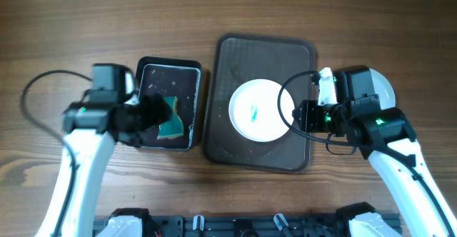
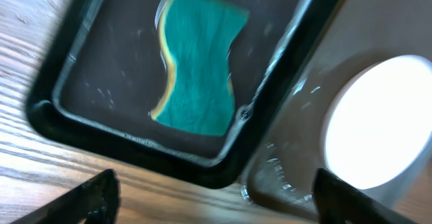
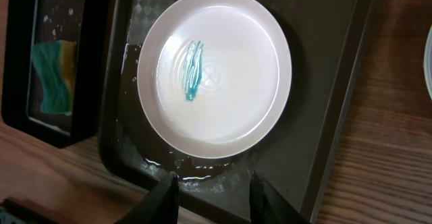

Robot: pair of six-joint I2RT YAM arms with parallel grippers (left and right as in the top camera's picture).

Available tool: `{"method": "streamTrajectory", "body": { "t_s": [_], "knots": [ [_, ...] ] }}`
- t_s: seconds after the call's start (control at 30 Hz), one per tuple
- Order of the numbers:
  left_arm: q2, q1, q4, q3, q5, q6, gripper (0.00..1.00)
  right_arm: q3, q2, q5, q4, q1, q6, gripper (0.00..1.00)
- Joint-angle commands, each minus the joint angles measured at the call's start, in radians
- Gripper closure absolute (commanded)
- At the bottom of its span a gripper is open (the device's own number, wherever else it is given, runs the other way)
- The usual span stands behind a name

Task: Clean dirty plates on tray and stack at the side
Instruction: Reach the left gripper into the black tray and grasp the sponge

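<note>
Left end effector (image 2: 216, 196): spread above teal-and-yellow sponge (image 2: 199, 65) in black rectangular pan (image 2: 135, 150), ready to grab.
Right end effector (image 3: 214, 198): spread beside smeared round white plate (image 3: 229, 102) on dark brown tray (image 3: 331, 82), for steadying.

Overhead even and soft, faint shadows on the tabletop (image 1: 228, 8); left wrist view smeared by blur, its plate (image 2: 378, 129) blown out to white glare; right wrist view sharp, wet glints along the tray (image 3: 331, 62) near edge.
</note>
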Motion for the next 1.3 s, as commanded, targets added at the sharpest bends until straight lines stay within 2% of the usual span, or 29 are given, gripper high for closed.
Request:
{"method": "streamTrajectory", "body": {
  "t_s": [0.0, 0.1, 0.17, 0.23, 0.3, 0.37, 0.4, 0.43, 0.63, 0.7, 0.73, 0.8, 0.9, 0.93, 0.97, 1.07, 1.27],
  "knots": [
    [0.138, -0.079, 0.033, -0.031, -0.053, 0.000, 0.21, 0.016, 0.008, -0.020, 0.003, 0.002, 0.027, 0.65],
    [0.280, -0.119, 0.089, -0.031, -0.177, -0.113, 0.26, 0.016, 0.010, -0.019, 0.002, 0.002, 0.026, 0.64],
    [0.342, -0.131, 0.115, -0.031, -0.177, -0.115, 0.30, 0.016, 0.010, -0.019, -0.001, 0.002, 0.026, 0.64],
    [0.401, -0.145, 0.134, -0.031, -0.194, -0.116, 0.39, 0.016, 0.010, -0.019, -0.002, 0.002, 0.026, 0.64],
    [0.457, -0.153, 0.165, -0.031, -0.196, -0.116, 0.52, 0.016, 0.010, -0.019, -0.002, 0.002, 0.026, 0.65],
    [0.499, -0.159, 0.188, -0.031, -0.192, -0.116, 0.70, 0.016, 0.010, -0.019, 0.001, 0.002, 0.026, 0.64],
    [0.521, -0.161, 0.190, -0.031, -0.193, -0.115, 0.87, 0.016, 0.010, -0.019, 0.004, 0.002, 0.026, 0.64],
    [0.531, -0.161, 0.188, -0.031, -0.191, -0.115, 0.96, 0.016, 0.010, -0.019, 0.005, 0.002, 0.026, 0.64],
    [0.502, -0.161, 0.146, -0.001, -0.179, -0.111, 0.96, 0.016, 0.010, -0.019, 0.002, 0.002, 0.023, 0.64],
    [0.487, -0.161, 0.094, 0.034, -0.177, -0.111, 0.60, 0.016, 0.010, -0.019, 0.003, 0.002, 0.023, 0.64],
    [0.478, -0.161, 0.066, 0.056, -0.177, -0.106, 0.52, 0.016, 0.010, -0.019, 0.002, 0.002, 0.023, 0.64],
    [0.459, -0.161, 0.014, 0.109, -0.178, -0.074, 0.45, 0.016, 0.010, -0.019, 0.002, 0.002, 0.023, 0.64],
    [0.440, -0.161, -0.015, 0.163, -0.180, -0.033, 0.43, 0.016, 0.010, -0.015, 0.002, 0.002, 0.023, 0.64],
    [0.434, -0.160, -0.014, 0.174, -0.188, -0.030, 0.37, 0.016, 0.010, -0.015, 0.002, 0.002, 0.023, 0.64],
    [0.430, -0.160, -0.005, 0.177, -0.207, -0.031, 0.36, 0.016, 0.010, -0.015, 0.002, 0.002, 0.023, 0.64],
    [0.433, -0.160, 0.034, 0.171, -0.305, -0.033, 0.42, 0.016, 0.010, -0.015, 0.005, 0.002, 0.023, 0.63],
    [0.457, -0.160, 0.203, 0.077, -0.335, -0.032, 0.40, 0.016, 0.010, -0.015, 0.005, 0.002, 0.023, 0.63]
  ]
}}
